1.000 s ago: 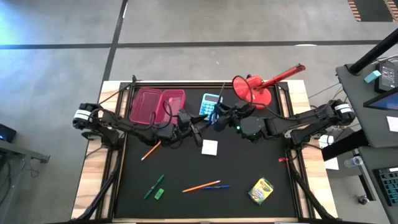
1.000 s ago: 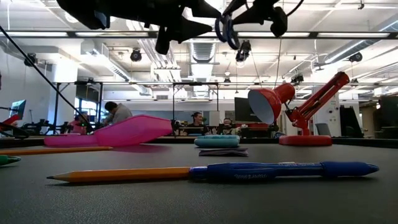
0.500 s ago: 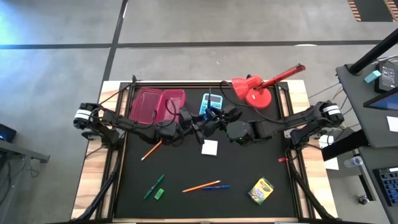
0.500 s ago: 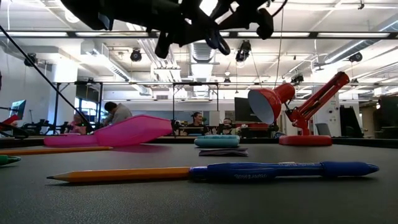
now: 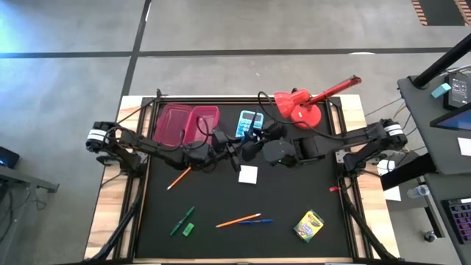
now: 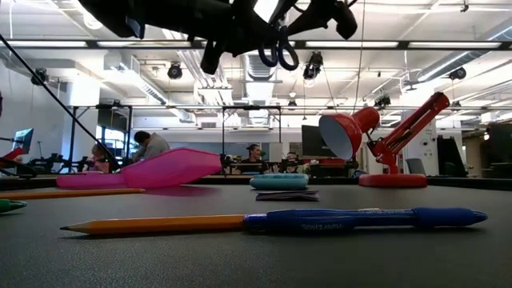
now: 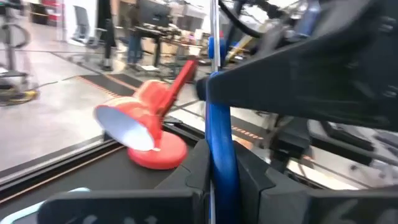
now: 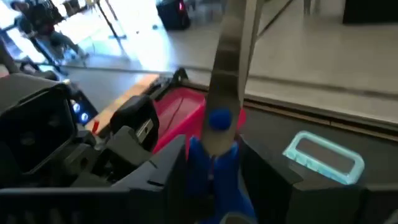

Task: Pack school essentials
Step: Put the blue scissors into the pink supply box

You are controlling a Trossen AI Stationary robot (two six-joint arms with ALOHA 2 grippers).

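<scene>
The blue-handled scissors (image 5: 255,134) hang in the air over the table's far middle, between my two grippers. In the low view their finger loops (image 6: 276,53) hang below the arms. My left gripper (image 7: 217,186) comes from the left and is shut on the scissors. My right gripper (image 8: 212,167) comes from the right, with its fingers close on either side of the blue handle. On the mat lie a white square pad (image 5: 248,174), an orange pencil (image 5: 178,178), a green marker (image 5: 182,219), a green eraser (image 5: 188,229), a pencil beside a blue pen (image 5: 254,221), and a crayon box (image 5: 308,225). My left gripper pinches a blue handle part of the scissors (image 7: 219,149) between its two fingers, level, from the table's left. The metal blade (image 7: 213,31) runs on past the fingertips. The scissors are clear of the table. My right gripper has the blue handle just behind the pivot (image 8: 214,149) between its two fingers, coming from the table's right. The fingers (image 8: 171,165) lie close against both sides; whether they still press, I cannot tell. The blade (image 8: 230,56) points away past the fingertips.
An open pink case (image 5: 185,124) lies at the far left, just left of the grippers. A light-blue calculator (image 5: 250,120) lies under the scissors. A red desk lamp (image 5: 298,107) stands at the far right. People sit in the room beyond the table.
My right gripper has carried the scissors toward the table's left, from beside the lamp to my left gripper, which has taken hold of them. The scissors have stayed clear of the table, and their loops now hang lower and farther left.
</scene>
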